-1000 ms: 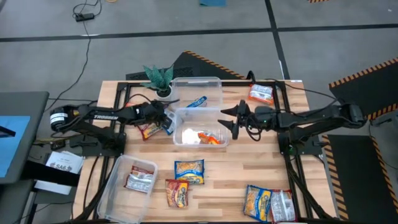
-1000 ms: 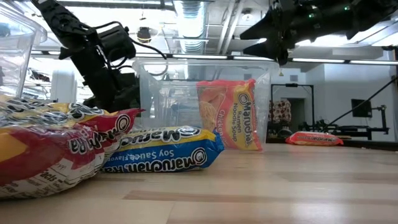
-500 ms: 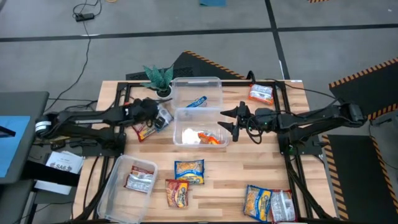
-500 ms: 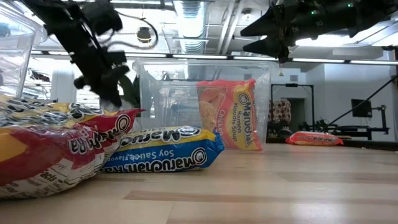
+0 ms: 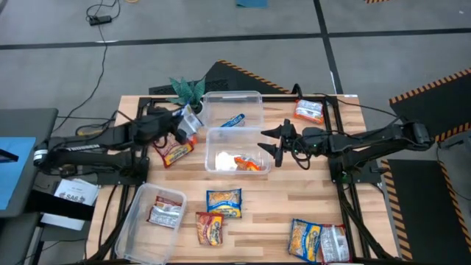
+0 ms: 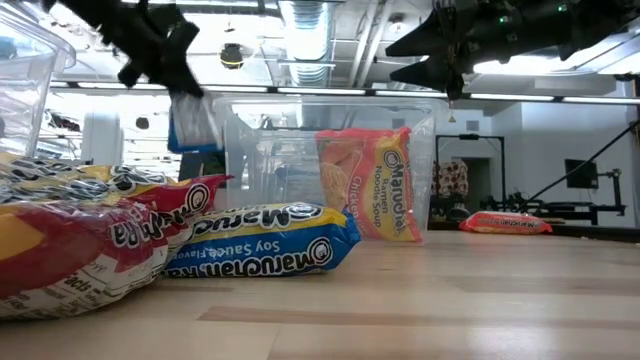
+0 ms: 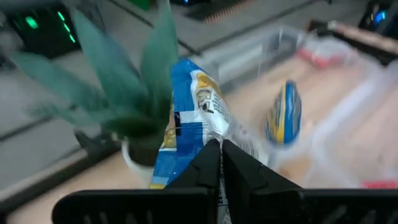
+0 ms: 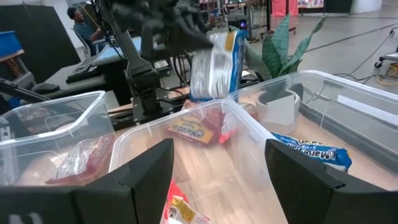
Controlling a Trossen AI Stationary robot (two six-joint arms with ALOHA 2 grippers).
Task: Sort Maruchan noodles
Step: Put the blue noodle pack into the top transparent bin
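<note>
Sorting is judged partly done. On the table (image 5: pixel 294 199), one blue packet (image 5: pixel 233 120) lies in the far tub (image 5: pixel 254 99) at the far edge, an orange packet (image 5: pixel 246 163) stands in the middle tub (image 5: pixel 213 151), and a red-and-silver packet (image 5: pixel 164 212) lies in the tub (image 5: pixel 140 221) near the left front corner. Left loose are a red packet (image 5: pixel 176 152) beside the middle tub, a blue-and-yellow packet (image 5: pixel 223 202) and a red one (image 5: pixel 209 228) toward the front edge, a pair of packets (image 5: pixel 318 241) at the right front corner, and an orange packet (image 5: pixel 309 111) near the far right corner.

The left gripper (image 5: pixel 184 121) is closed tight on a blue-and-silver packet (image 7: pixel 193 121), held in the air next to the plant (image 5: pixel 188 92), just beside the far tub. The right gripper (image 5: pixel 276 143) hangs over the middle tub's right edge with its jaws spread wide and nothing between them.

The flavour print on the lifted packet cannot be read. How many packets make up the pair at the right front corner is hard to tell, and the front-left tub is partly cut off.
</note>
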